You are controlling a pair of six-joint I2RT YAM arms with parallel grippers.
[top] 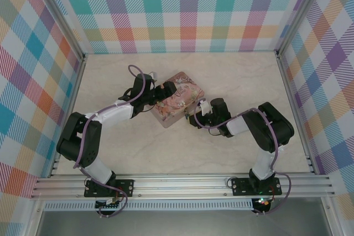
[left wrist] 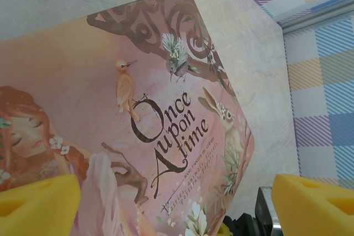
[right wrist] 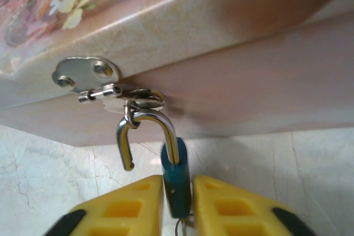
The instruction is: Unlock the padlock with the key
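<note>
The teal padlock (right wrist: 176, 176) hangs edge-on from the hasp ring (right wrist: 138, 99) on the front wall of the pink tin (right wrist: 182, 31). Its silver shackle (right wrist: 161, 124) is sprung open, with the left leg free of the body. My right gripper (right wrist: 178, 192) is shut on the padlock body, one yellow finger on each side. A bit of metal ring (right wrist: 180, 227) pokes out below the body; the key itself is hidden between the fingers. My left gripper (left wrist: 176, 205) is open, its yellow fingers (left wrist: 38, 205) spread wide over the tin lid (left wrist: 138, 109).
The tin (top: 178, 103) lies mid-table at an angle, with the left gripper (top: 159, 96) at its left side and the right gripper (top: 194, 118) at its front wall. Checked walls (top: 188, 4) enclose the marble tabletop (top: 238, 75) on three sides.
</note>
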